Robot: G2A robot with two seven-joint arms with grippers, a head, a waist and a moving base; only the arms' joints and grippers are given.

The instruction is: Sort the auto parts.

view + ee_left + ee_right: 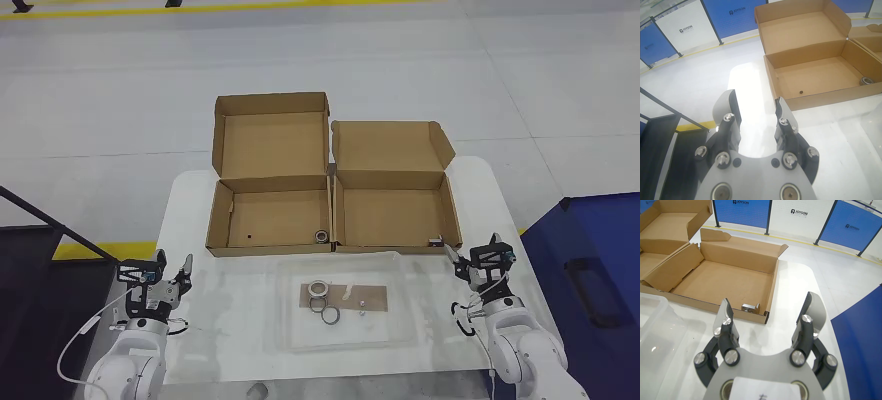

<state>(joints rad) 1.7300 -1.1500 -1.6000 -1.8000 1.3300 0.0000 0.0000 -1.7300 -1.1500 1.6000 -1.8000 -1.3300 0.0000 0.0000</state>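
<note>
Left tool [755, 96] and right tool [767, 297] open, empty, flanking clear tray [275, 300]; rings [319, 291] wait in tray on table [190, 215]; bearing [866, 80] in left box [810, 98], bracket [750, 308] in right box [696, 304]; likely one type per box.

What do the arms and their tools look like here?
The left arm and right arm: white rounded shells. The left tool and right tool: light grey fingers, black ribbed pads, black links, silver pins. White cable by the left arm.

Logo plus wordmark printed on blue panels [742, 213] and white panels [685, 32].
</note>
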